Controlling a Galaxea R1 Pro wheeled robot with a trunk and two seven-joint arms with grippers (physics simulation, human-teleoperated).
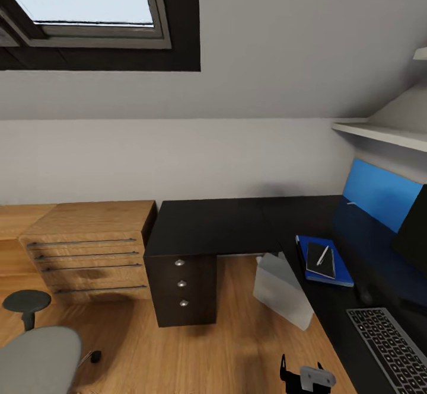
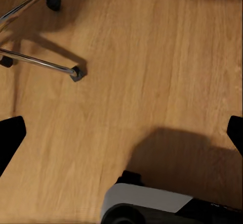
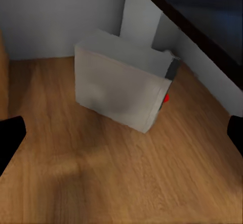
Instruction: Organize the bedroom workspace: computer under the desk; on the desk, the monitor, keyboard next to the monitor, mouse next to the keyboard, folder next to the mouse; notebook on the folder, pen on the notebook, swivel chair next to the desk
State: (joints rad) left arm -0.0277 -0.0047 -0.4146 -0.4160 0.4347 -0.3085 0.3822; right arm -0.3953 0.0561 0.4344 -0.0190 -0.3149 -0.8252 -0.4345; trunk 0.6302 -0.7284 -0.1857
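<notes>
Wooden floor carries the swivel chair at near left, well apart from the desk with folder, notebook, pen stacked; both pincers gape empty.

I am seeing the black L-shaped desk carrying the blue folder near its inner edge, with the dark notebook lying on it and the whitish pen resting on top. The black keyboard is lying toward the near end. The grey computer is standing tilted on the floor by the desk's inner edge. The grey swivel chair is sitting well apart.
</notes>
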